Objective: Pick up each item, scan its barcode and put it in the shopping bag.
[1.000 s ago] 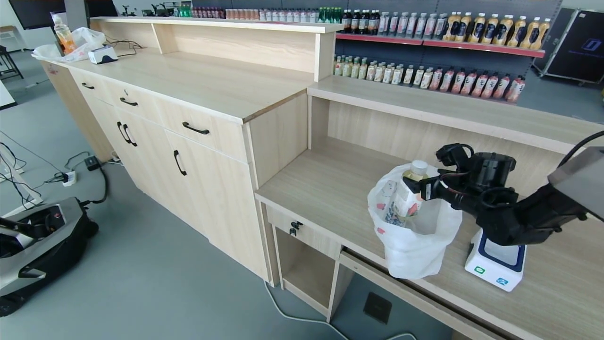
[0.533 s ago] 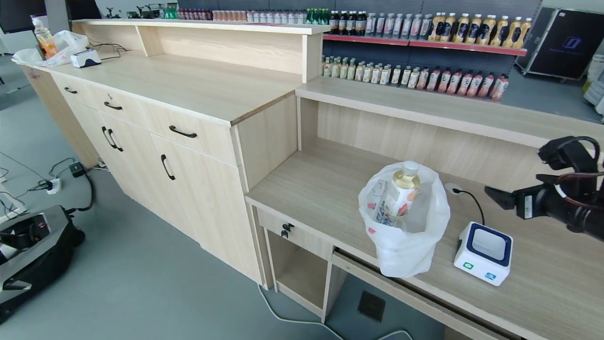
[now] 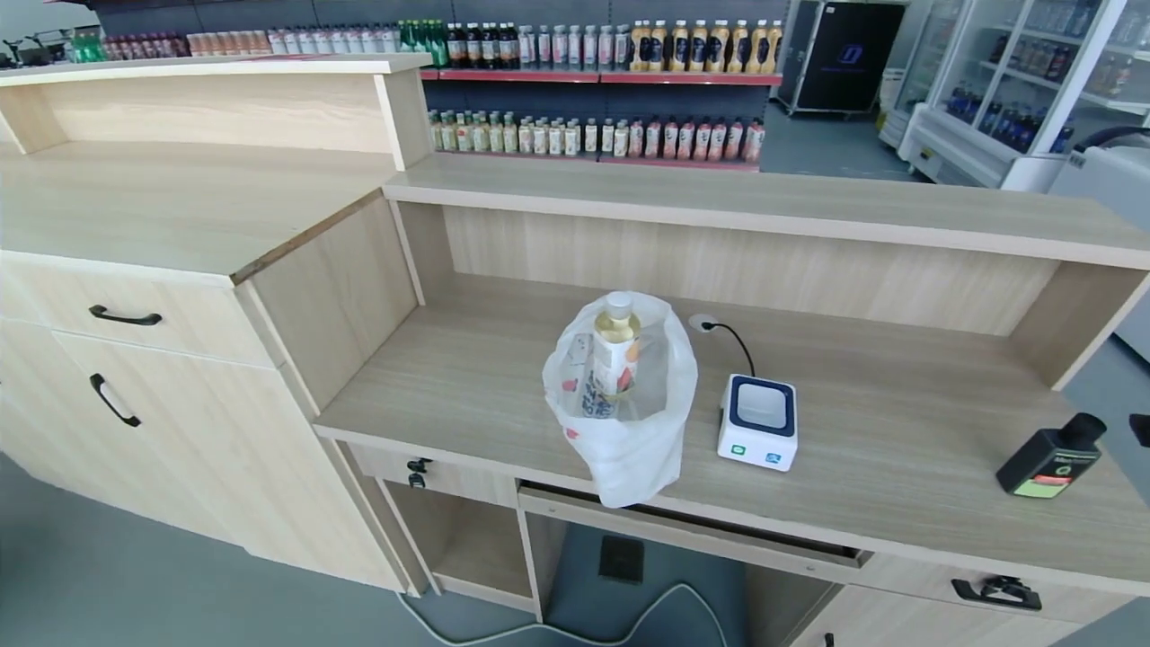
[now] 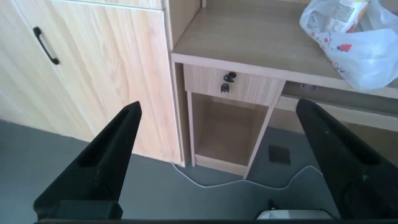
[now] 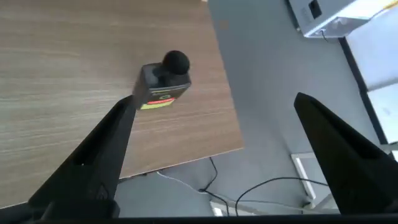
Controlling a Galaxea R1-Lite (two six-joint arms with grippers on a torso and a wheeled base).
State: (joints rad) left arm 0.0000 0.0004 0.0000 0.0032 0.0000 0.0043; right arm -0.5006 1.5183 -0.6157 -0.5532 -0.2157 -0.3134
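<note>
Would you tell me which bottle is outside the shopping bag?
The black bottle on the counter, far right; the pale-capped one stands inside the bag.

Head camera sits high, looking forward and down over the whole tabletop [image 3: 449, 395]: shopping bag [image 3: 629, 440] mid-front, black bottle [image 3: 1047, 458] by the right edge. Left wrist camera hangs low, well back off the front left corner, facing cabinet door [image 4: 93, 62] and floor [image 4: 186, 199], and it shares the bag. Right wrist camera looks forward and down at a slant, close over the right end, sharing the bottle.
</note>
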